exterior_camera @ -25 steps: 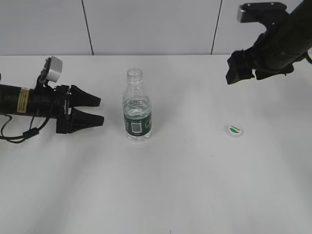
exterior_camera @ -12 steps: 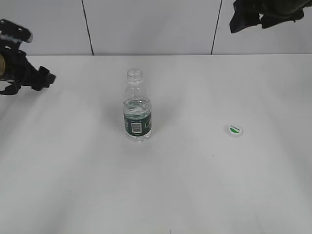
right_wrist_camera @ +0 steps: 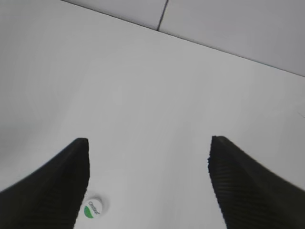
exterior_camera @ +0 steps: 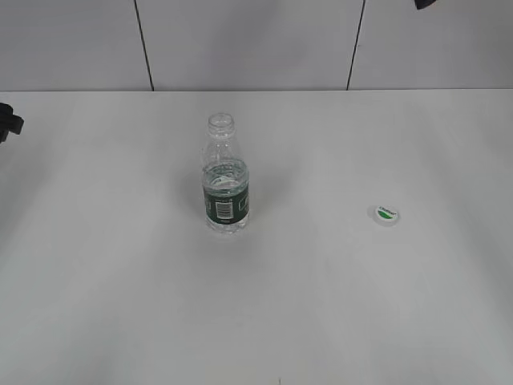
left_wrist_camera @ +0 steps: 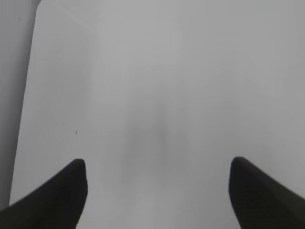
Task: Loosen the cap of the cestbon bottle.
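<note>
The white worktop [exterior_camera: 120, 305] carries the cestbon bottle [exterior_camera: 225, 178] upright near the middle, its long axis vertical and its threaded neck bare. The cap [exterior_camera: 385, 214] lies flat, well apart to the bottle's right, so the task looks finished. The right gripper [right_wrist_camera: 147, 186] hangs above with jaws wide and empty, the cap just below its left jaw; it is the nearer arm. The left gripper [left_wrist_camera: 157, 191], also wide and empty, sees only bare worktop.

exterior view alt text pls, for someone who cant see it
An uncapped clear cestbon bottle with a dark green label stands upright on a white table. Its small white cap lies apart to the right, green-printed top up; only slivers of the arms show at the edges.
</note>
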Controlling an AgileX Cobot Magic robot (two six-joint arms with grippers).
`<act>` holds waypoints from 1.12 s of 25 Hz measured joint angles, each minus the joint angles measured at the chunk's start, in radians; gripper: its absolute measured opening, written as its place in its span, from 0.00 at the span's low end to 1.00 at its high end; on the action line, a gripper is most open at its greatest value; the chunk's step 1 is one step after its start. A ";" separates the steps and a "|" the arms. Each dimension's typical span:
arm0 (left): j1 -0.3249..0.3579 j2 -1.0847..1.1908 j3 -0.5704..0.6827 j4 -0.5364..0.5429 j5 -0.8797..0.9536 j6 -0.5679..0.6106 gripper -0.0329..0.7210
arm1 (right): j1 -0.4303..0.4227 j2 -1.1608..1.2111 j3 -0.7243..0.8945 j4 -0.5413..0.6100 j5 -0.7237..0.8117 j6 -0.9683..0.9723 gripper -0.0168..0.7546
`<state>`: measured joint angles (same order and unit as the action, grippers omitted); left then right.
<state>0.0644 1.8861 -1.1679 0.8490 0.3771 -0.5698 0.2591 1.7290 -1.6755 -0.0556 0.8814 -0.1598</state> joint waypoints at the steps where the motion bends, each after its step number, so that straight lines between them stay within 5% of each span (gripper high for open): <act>1: -0.001 -0.022 0.000 -0.080 0.017 0.074 0.77 | 0.000 0.000 -0.010 -0.023 0.023 0.008 0.79; 6: -0.003 -0.103 -0.017 -0.379 0.198 0.347 0.77 | -0.009 0.000 -0.035 -0.077 0.138 0.025 0.79; 11: -0.003 -0.137 -0.103 -0.519 0.461 0.525 0.77 | -0.098 0.000 -0.035 -0.006 0.198 0.027 0.79; 19: -0.003 -0.179 -0.170 -0.704 0.640 0.652 0.77 | -0.279 0.000 -0.035 0.056 0.274 0.018 0.79; 28: -0.003 -0.266 -0.171 -0.794 0.833 0.688 0.77 | -0.301 -0.053 -0.026 0.145 0.335 -0.060 0.79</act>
<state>0.0613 1.6200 -1.3392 0.0553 1.2105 0.1179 -0.0415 1.6760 -1.7020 0.0890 1.2162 -0.2197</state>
